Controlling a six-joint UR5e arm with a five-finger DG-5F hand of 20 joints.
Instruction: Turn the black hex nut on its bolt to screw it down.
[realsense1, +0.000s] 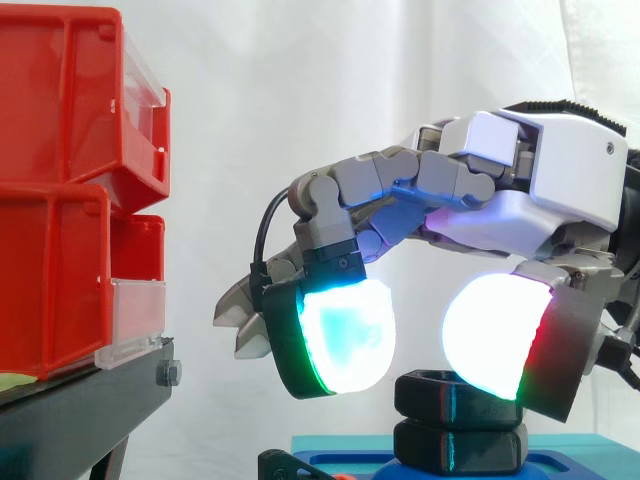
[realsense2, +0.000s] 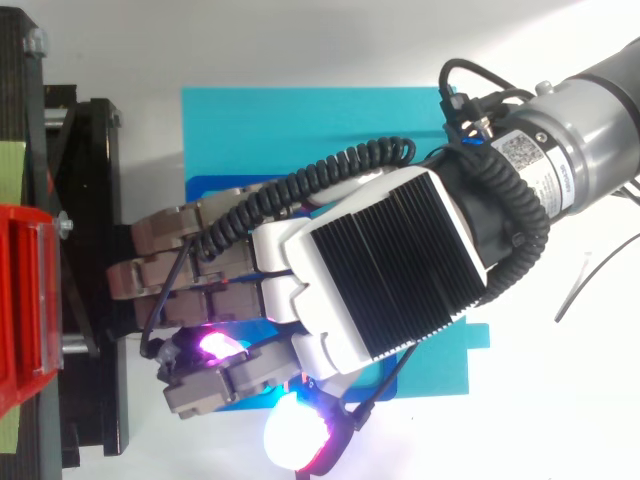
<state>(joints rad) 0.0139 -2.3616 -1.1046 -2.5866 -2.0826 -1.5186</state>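
**Over the blue base, nut below glowing pads**

Low in the middle of the side view, the black metal hex nut (realsense1: 430, 392) is seen upright. Its bore axis is vertical and its flat faces are turned sideways. It is stacked directly on a second black hex piece (realsense1: 455, 448), which is seated on a blue plastic base plate (realsense1: 350, 464) over a teal sheet (realsense2: 300, 120). The bolt is hidden inside the stack.

The grey-and-white robot hand (realsense1: 540, 170) is reached in from the right, palm down, with its fingers curled over the nut. A cyan-white fingertip pad (realsense1: 345, 335) is held above and to the left of the nut. The white thumb pad (realsense1: 490, 335) is held over its upper right, and the nut is not pinched.

From above, the hand (realsense2: 370, 270) is seen laid across the base plate. Stacked red plastic bins (realsense1: 60, 100) are carried on a black stand (realsense1: 80, 410) to the left, well apart from the nut.
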